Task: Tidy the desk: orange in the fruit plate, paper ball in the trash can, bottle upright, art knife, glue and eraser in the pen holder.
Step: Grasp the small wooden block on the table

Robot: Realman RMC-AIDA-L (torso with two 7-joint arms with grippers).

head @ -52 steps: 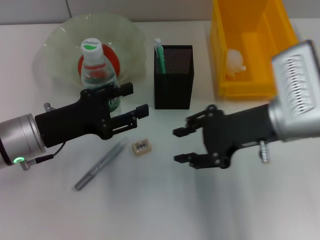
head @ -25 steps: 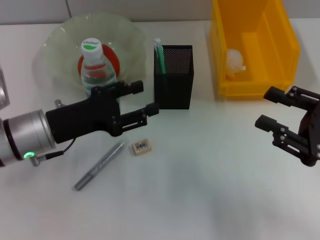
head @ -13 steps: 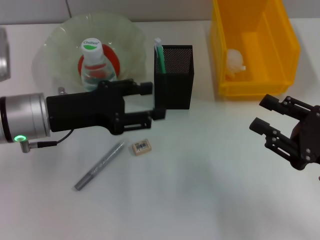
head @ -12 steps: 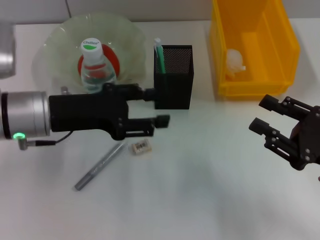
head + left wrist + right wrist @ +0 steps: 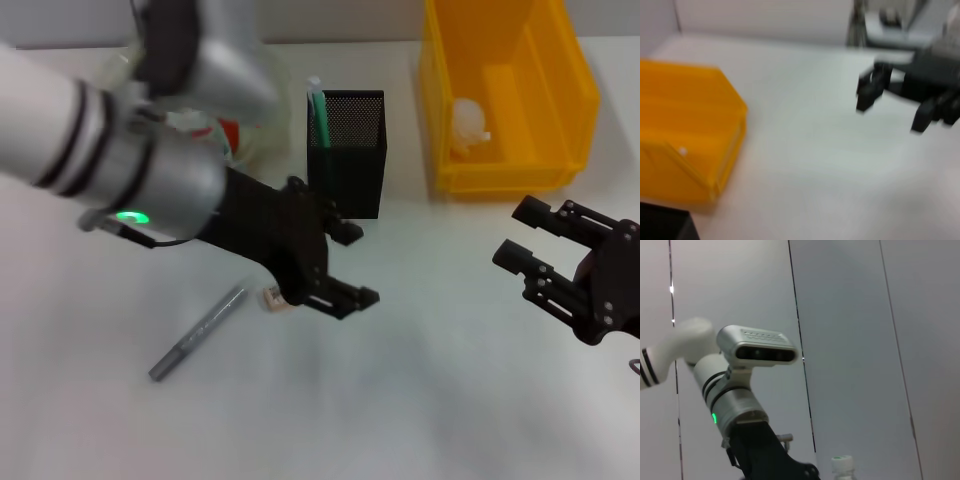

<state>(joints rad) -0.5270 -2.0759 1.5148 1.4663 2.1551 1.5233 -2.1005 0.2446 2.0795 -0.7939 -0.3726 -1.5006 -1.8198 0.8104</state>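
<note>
Eraser [image 5: 273, 297] is lying on the white desk [image 5: 400, 400], just beside the art knife [image 5: 198, 333] and partly hidden under the left gripper [image 5: 345, 268], whose jaws are standing open and holding nothing. Right gripper [image 5: 545, 248] is hovering open and empty near the yellow trash can [image 5: 500, 90].

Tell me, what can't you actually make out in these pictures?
- Eraser: head view, mostly hidden behind the left gripper.
- Bottle: head view, covered by the left arm; right wrist view shows only its cap, cut off by the edge.
- Fruit plate: head view, mostly behind that arm; no orange can be made out.
- Right gripper: left wrist view, blurred.
</note>
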